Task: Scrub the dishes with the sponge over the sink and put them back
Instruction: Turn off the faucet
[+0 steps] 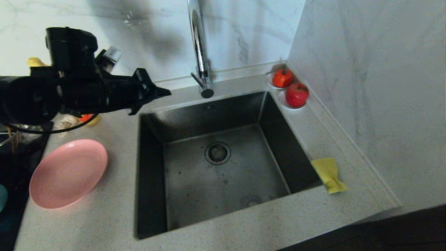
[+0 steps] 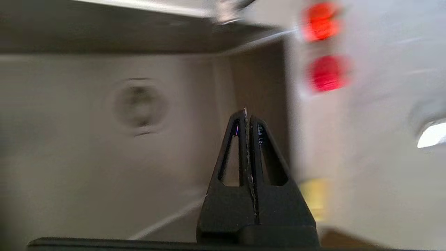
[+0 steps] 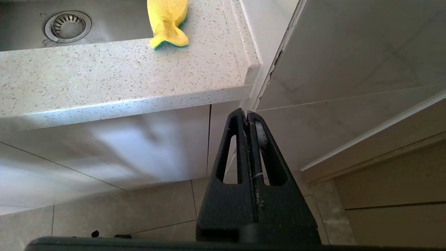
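The pink plate [image 1: 68, 173] lies on the counter left of the sink [image 1: 195, 188]. A sliver of the teal bowl [image 1: 1, 197] shows at the far left edge. The yellow sponge [image 1: 329, 174] rests on the counter at the sink's right rim; it also shows as sponge [image 3: 168, 22] and, blurred, as sponge [image 2: 313, 197]. My left gripper [image 1: 167, 92] hangs shut and empty in the air over the sink's back left corner, well above the plate. In its own view the left gripper [image 2: 248, 113] points across the basin. My right gripper [image 3: 246, 113] is parked shut in front of the counter edge, above its height.
The chrome faucet [image 1: 200, 48] rises behind the sink, with the drain strainer [image 1: 217, 153] in the basin floor. Two red fruits [image 1: 283, 78] [image 1: 297, 94] on white saucers sit at the back right corner by the wall. A dark mat [image 1: 14, 167] borders the counter's left.
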Motion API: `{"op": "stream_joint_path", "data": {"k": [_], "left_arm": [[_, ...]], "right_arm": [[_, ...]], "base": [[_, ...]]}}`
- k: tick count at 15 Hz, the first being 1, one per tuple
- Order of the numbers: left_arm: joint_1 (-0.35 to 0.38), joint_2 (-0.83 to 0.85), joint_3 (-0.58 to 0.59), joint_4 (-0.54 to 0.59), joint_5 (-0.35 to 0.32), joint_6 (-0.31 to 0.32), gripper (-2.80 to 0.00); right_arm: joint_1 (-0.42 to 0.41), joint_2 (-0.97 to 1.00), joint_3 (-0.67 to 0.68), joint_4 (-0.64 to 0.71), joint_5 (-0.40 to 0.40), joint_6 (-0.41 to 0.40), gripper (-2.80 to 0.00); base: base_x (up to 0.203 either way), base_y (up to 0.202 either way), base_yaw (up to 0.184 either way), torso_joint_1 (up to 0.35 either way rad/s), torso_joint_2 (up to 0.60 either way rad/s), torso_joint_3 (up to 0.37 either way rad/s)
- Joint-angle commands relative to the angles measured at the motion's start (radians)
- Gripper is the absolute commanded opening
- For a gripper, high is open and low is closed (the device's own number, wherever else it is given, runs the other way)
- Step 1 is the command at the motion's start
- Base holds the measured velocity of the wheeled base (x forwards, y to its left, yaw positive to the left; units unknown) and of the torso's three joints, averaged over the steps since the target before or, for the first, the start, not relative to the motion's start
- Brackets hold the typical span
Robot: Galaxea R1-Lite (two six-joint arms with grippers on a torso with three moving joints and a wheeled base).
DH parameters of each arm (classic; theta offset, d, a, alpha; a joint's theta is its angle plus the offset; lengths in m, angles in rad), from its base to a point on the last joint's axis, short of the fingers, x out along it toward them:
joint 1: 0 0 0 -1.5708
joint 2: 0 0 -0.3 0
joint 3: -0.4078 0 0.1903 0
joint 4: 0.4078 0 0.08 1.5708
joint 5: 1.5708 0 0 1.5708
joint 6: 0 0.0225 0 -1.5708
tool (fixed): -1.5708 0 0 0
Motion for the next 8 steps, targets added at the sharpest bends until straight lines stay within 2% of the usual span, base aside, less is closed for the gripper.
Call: {"op": "stream_joint_path", "data": {"k": [1, 4, 8], "left_arm": [[0.008, -0.168, 0.108, 0.055, 0.194, 0.132, -2.80], [0.009, -0.310, 0.291, 0.061, 0.358, 0.260, -2.80], [0.009, -0.516, 0.488, 0.057, 0.596, 0.356, -2.80]], "right_arm": [[0.000, 0.002, 0.000, 0.000, 0.000, -0.001, -2.80], [0.000, 0.002, 0.000, 0.000, 0.000, -0.001, -2.80], [0.000, 0.002, 0.000, 0.000, 0.000, -0.001, -2.80]], "base": [[0.000, 0.000, 0.000, 0.000, 0.00, 0.000], [0.000, 0.000, 0.000, 0.000, 0.00, 0.000], [0.000, 0.000, 0.000, 0.000, 0.00, 0.000]]}}
